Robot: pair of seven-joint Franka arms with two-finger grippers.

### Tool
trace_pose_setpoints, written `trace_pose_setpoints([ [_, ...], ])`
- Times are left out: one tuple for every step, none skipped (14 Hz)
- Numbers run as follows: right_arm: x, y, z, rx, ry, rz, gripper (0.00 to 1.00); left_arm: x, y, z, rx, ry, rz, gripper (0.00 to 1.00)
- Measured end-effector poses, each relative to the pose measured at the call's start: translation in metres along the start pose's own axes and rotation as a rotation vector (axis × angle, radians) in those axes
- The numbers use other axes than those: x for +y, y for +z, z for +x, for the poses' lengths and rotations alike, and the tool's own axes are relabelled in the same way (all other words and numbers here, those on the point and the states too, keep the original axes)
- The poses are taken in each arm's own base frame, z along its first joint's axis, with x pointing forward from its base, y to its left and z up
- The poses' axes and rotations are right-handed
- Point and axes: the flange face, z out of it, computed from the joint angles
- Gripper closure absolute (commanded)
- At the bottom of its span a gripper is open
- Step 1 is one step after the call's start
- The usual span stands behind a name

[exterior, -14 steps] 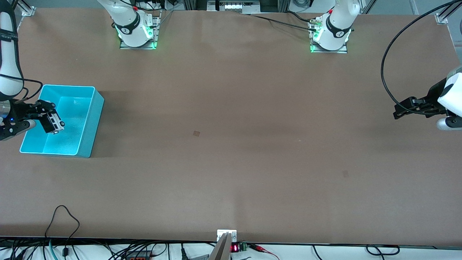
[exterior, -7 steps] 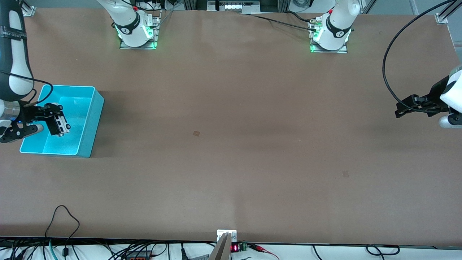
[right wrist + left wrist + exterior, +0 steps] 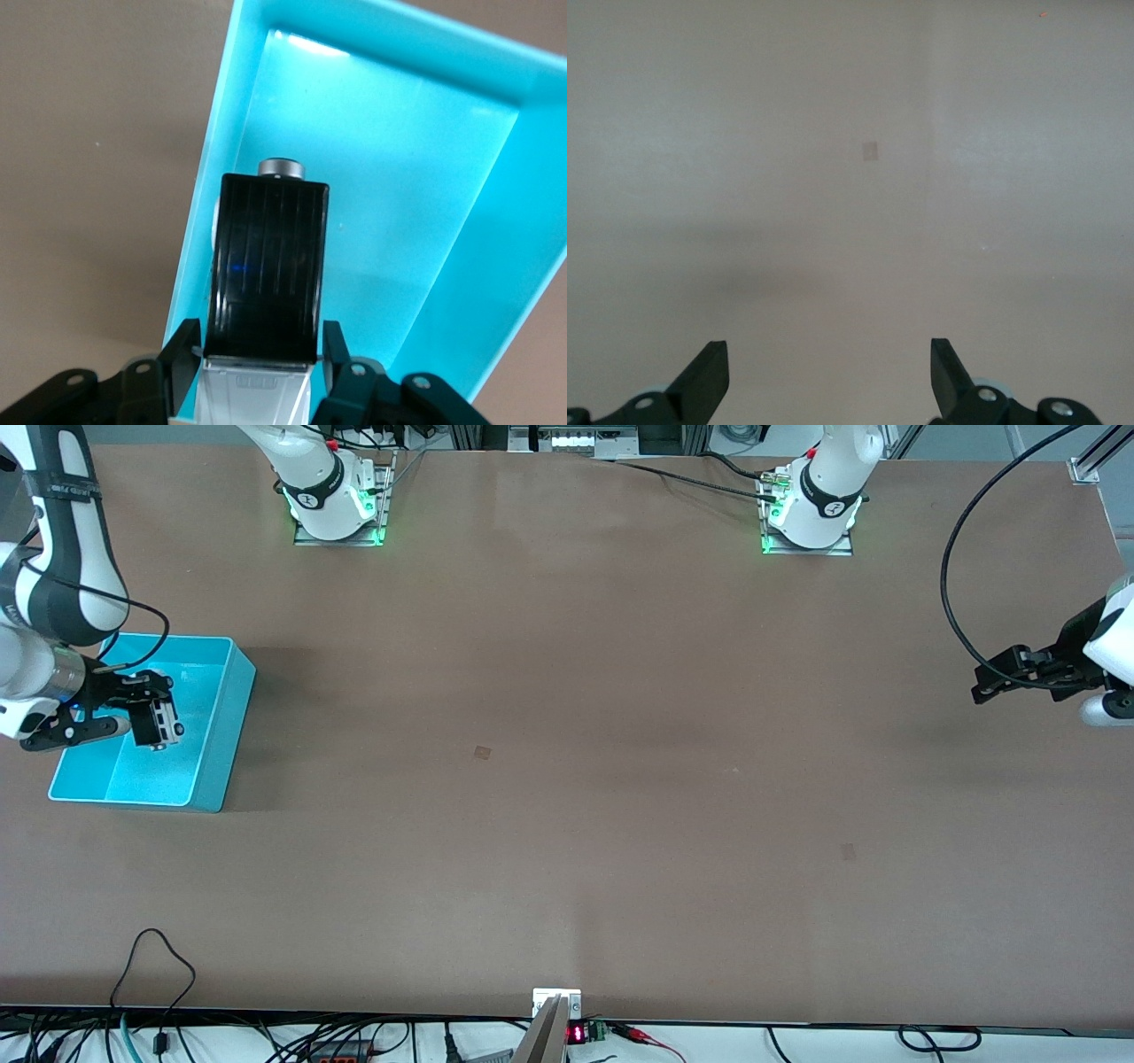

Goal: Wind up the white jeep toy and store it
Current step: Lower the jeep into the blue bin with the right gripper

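A wide brown table (image 3: 567, 779) fills nearly the whole scene, its surface matte and evenly lit, with soft darker bands of shadow across the middle. Two small darker square marks (image 3: 482, 752) sit on it. Black cables (image 3: 159, 974) loop over the edge nearest the front camera. A small red digital display (image 3: 576, 1034) glows at that edge.

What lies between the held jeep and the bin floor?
Nothing: the right wrist view shows the white jeep toy in the right gripper over bare turquoise bin floor.
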Motion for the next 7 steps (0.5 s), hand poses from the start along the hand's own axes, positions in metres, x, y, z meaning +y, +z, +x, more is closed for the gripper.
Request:
trace_pose_setpoints([
  [-0.001, 0.002, -0.004, 0.006, 0.010, -0.002, 1.00, 0.000, 0.000, -0.003, -0.001, 0.000, 0.000, 0.00],
  [-0.001, 0.004, -0.006, 0.018, 0.014, -0.011, 1.00, 0.000, 0.000, -0.004, -0.001, 0.000, 0.001, 0.00],
  [0.001, 0.008, -0.009, 0.029, 0.016, -0.026, 1.00, 0.000, 0.000, -0.005, -0.002, 0.000, 0.001, 0.00],
  [0.004, 0.015, -0.011, 0.039, 0.018, -0.039, 1.00, 0.000, 0.000, -0.006, -0.002, 0.000, 0.001, 0.00],
  [0.006, 0.022, -0.014, 0.046, 0.021, -0.045, 1.00, 0.000, 0.001, -0.006, -0.003, 0.000, 0.001, 0.00],
  [0.008, 0.027, -0.016, 0.051, 0.025, -0.048, 1.00, 0.000, 0.001, -0.006, -0.004, 0.000, 0.001, 0.00],
  [0.010, 0.032, -0.018, 0.054, 0.029, -0.050, 1.00, 0.000, 0.001, -0.006, -0.005, 0.000, 0.001, 0.00],
])
